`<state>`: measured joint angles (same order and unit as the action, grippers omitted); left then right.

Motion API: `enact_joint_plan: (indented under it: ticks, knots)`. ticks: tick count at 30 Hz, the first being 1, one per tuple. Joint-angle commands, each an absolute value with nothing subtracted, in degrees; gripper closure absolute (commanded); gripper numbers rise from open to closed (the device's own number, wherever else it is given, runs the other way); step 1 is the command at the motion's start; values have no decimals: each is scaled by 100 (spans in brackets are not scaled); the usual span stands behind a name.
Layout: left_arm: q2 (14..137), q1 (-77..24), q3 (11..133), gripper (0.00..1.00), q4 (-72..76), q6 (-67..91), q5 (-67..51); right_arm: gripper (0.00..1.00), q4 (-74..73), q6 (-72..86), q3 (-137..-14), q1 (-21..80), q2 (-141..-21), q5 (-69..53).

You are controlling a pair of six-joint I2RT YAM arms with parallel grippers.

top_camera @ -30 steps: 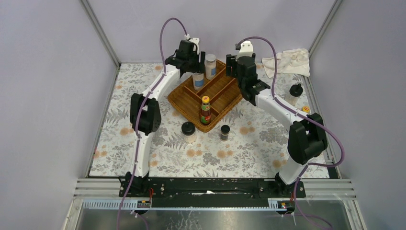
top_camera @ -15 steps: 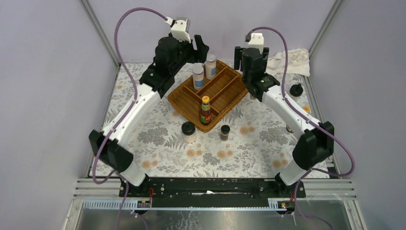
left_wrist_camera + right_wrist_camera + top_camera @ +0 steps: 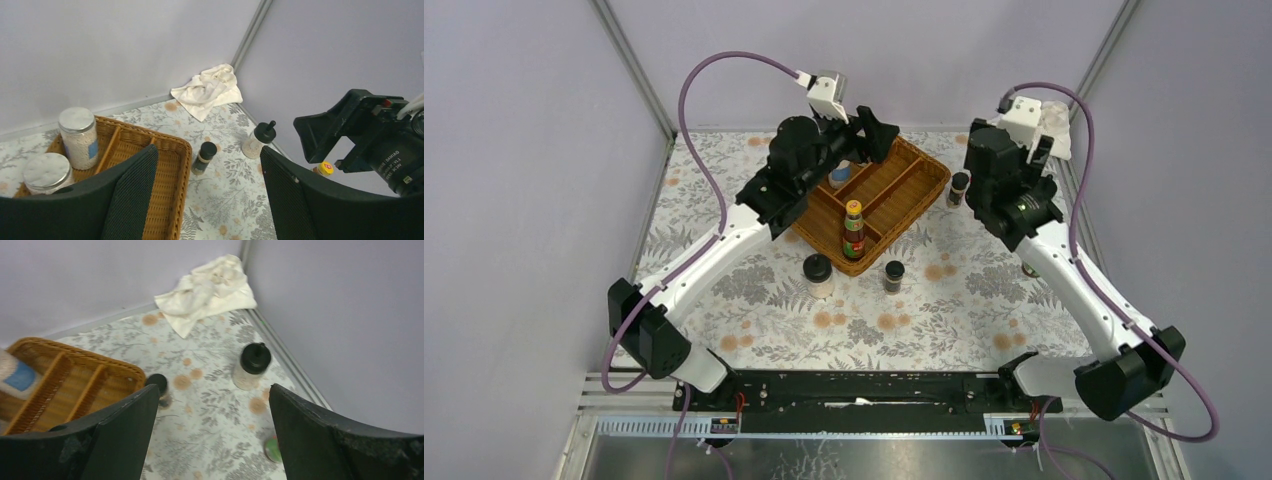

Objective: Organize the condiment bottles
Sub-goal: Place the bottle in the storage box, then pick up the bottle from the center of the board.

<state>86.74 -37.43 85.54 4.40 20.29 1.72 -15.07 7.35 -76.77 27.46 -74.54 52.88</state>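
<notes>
Two white blue-labelled shakers (image 3: 78, 137) (image 3: 47, 172) stand in the far corner of the brown wicker tray (image 3: 919, 185). A red-labelled, yellow-capped sauce bottle (image 3: 854, 230) stands in the tray's near end. A small dark spice jar (image 3: 205, 157) stands on the table just right of the tray. A black-lidded clear jar (image 3: 257, 140) and a yellow-capped bottle (image 3: 325, 168) stand further right. My left gripper (image 3: 876, 132) is open and empty above the tray's far corner. My right gripper (image 3: 1039, 150) is open and empty above the back right, over the black-lidded jar (image 3: 252, 365).
A black-lidded jar (image 3: 817, 272) and a small dark jar (image 3: 893, 275) stand on the table in front of the tray. A crumpled white cloth (image 3: 207, 90) lies in the back right corner. A yellow-capped bottle stands near the right edge. Walls enclose the table.
My left gripper has lifted off the shakers and swung right over the tray's far corner. My right arm has swung right toward the back right corner.
</notes>
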Motion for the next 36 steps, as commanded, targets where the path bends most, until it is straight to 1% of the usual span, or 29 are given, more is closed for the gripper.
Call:
enact_joint_plan:
  ticks: [1, 8, 17, 21, 28, 36]
  knots:
    - [8704, -3835, 8347, 21, 1245, 2324, -88, 11, -2004, 1108, -7350, 2707, -6939, 6147]
    - [8782, -4007, 8044, 21, 1641, 2393, -264, 11, -2337, 1518, -6794, 2623, -6316, 6353]
    - [9068, -4210, 8189, 21, 1642, 2262, -159, 9, -2285, 1582, -6390, 2378, -6161, 6484]
    - [9307, -4257, 8359, 21, 1644, 2250, -195, 9, -2271, 1674, -6375, 2155, -6293, 6367]
    - [9827, -4307, 8803, 21, 1579, 2152, -361, 9, -2030, 1863, -6461, 1555, -6757, 5682]
    - [10383, -4309, 9408, 20, 1296, 1547, -449, 8, -1707, 2231, -6975, 861, -8044, 4935]
